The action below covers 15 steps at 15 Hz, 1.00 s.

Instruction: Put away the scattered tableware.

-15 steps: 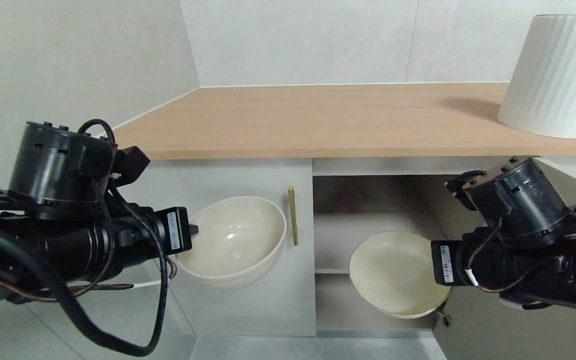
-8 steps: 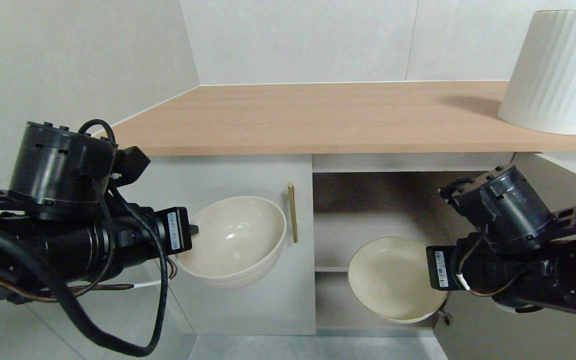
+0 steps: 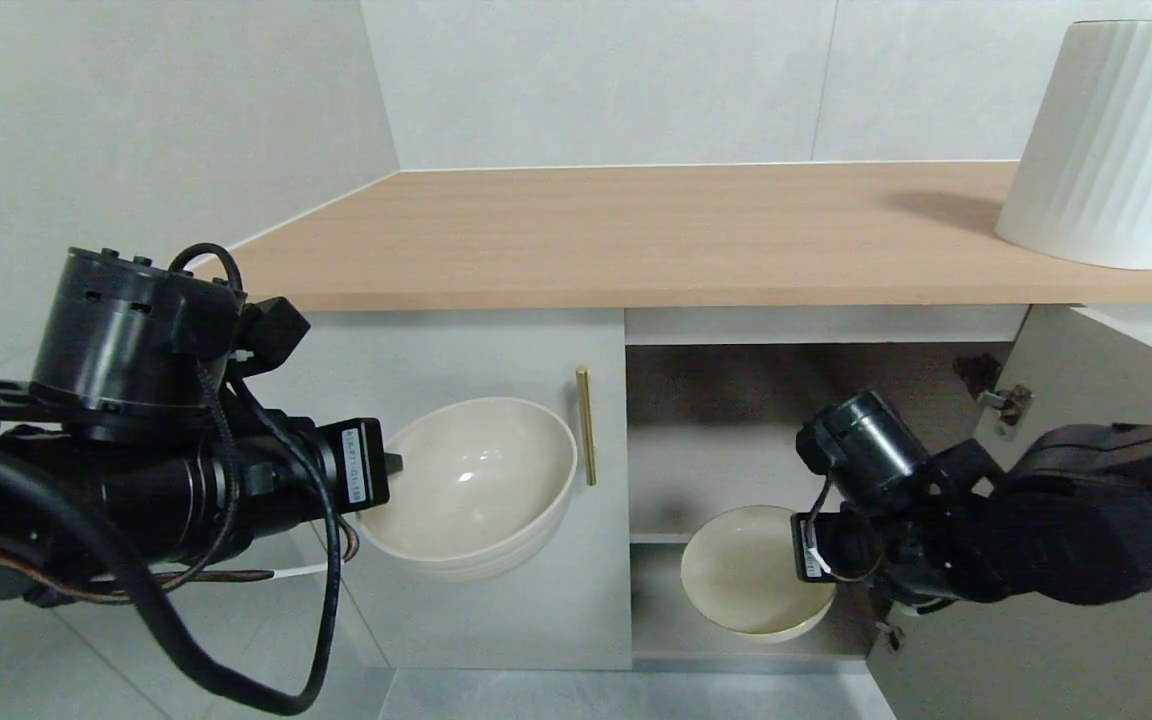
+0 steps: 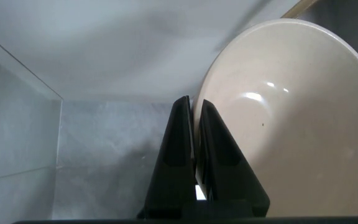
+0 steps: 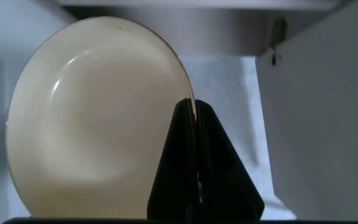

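Observation:
A deep cream bowl (image 3: 476, 485) hangs in front of the shut left cabinet door, its rim pinched by my left gripper (image 3: 388, 462). In the left wrist view the same bowl (image 4: 291, 118) has its edge between the shut fingers of the left gripper (image 4: 194, 109). A shallower cream bowl (image 3: 751, 570) is held low in front of the open cabinet compartment, with my right gripper (image 3: 811, 560) shut on its rim. The right wrist view shows that bowl (image 5: 98, 118) and the right gripper (image 5: 194, 109) clamped on its edge.
The wooden countertop (image 3: 676, 235) runs above the cabinet, with a white ribbed container (image 3: 1111, 145) at its right end. A brass handle (image 3: 584, 425) sits on the shut left door. The right door (image 3: 1066, 400) stands open, hinge showing. A shelf edge (image 3: 661, 538) crosses the compartment.
My right arm has moved down and forward towards the open cabinet, carrying the shallow bowl lower and closer. The left arm and its bowl have barely shifted.

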Tool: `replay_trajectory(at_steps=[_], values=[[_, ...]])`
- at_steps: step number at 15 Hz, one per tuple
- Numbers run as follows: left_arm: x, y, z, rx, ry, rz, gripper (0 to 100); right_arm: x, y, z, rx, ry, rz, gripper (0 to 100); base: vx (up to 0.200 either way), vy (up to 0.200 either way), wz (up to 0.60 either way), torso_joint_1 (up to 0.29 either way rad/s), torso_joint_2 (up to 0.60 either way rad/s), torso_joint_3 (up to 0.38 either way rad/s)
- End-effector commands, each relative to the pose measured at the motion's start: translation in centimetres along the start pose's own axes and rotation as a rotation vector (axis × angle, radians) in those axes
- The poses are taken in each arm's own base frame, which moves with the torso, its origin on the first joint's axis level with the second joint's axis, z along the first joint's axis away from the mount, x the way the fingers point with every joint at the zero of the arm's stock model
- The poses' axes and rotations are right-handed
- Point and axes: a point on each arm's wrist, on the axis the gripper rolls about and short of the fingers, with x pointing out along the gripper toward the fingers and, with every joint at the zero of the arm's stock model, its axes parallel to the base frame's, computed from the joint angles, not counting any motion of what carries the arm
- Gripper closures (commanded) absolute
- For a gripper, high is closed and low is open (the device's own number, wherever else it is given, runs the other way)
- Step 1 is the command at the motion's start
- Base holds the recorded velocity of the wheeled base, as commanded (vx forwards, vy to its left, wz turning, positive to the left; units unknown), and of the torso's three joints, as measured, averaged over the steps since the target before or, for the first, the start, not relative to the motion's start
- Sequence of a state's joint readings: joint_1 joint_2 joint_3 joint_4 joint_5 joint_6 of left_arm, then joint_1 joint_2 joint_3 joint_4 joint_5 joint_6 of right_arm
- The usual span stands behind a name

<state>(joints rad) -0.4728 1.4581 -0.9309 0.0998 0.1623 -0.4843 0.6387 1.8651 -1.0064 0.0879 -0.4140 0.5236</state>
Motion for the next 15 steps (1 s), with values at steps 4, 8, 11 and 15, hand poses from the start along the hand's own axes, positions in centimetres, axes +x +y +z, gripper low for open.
replay_trajectory(at_steps=[4,8,11,15], values=[[-1.3,-0.9,-0.2,0.022,-0.005,-0.069,100,10.6,0.3,3.2,0.003,0.012,-0.095,100,0.000,0.000,0.00,0.000,0.00,0.000],[-2.3,-0.9,-0.1,0.043,-0.033,-0.091,100,16.4,0.6,5.1,0.022,-0.016,-0.128,100,0.000,0.000,0.00,0.000,0.00,0.000],[-2.4,-1.1,-0.3,0.063,-0.029,-0.099,100,18.9,-0.7,5.1,0.047,-0.002,-0.164,100,0.000,0.000,0.00,0.000,0.00,0.000],[-2.3,-1.3,-0.5,0.068,-0.020,-0.102,100,21.0,-2.4,6.2,0.098,-0.033,-0.218,100,0.000,0.000,0.00,0.000,0.00,0.000]])
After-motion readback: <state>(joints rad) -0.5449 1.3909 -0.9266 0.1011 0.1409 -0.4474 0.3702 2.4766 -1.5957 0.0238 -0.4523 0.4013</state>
